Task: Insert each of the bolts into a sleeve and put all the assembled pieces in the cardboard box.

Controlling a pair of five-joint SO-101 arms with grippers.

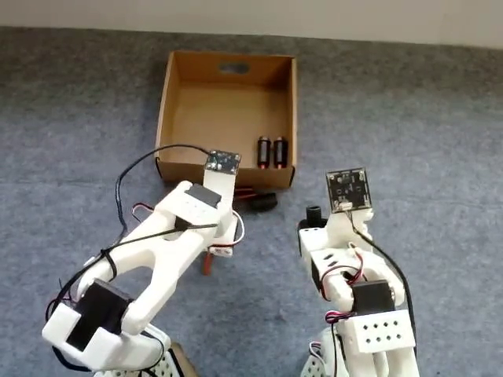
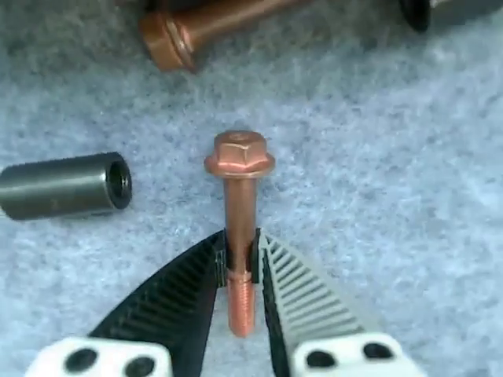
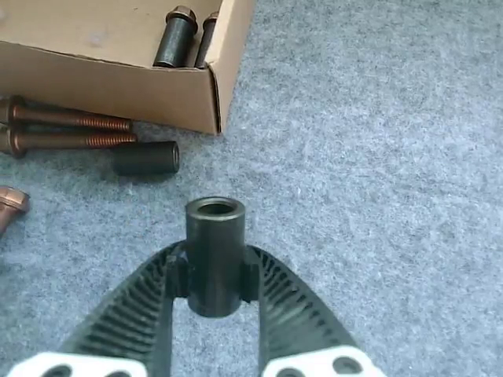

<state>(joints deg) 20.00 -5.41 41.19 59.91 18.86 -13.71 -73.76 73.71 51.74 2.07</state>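
My left gripper (image 2: 240, 263) is shut on a copper bolt (image 2: 239, 212), gripping its shank with the hex head pointing away from the fingers. Beside it a dark sleeve (image 2: 67, 185) lies on the carpet, and another bolt (image 2: 208, 27) rests farther off. My right gripper (image 3: 212, 275) is shut on a dark sleeve (image 3: 214, 251), held with its bore facing up. Two loose bolts (image 3: 67, 129) and a loose sleeve (image 3: 147, 157) lie next to the cardboard box (image 3: 126, 94). The box (image 1: 169, 106) holds two assembled pieces (image 1: 271, 151) in its near right corner.
Grey carpet covers the table. The box (image 1: 228, 169) stands just beyond the left arm (image 1: 169, 243), with a dark sleeve (image 1: 263, 202) at its front wall. The right arm (image 1: 346, 259) sits to the right, holding its sleeve (image 1: 314, 214). Open carpet lies to the right of the box.
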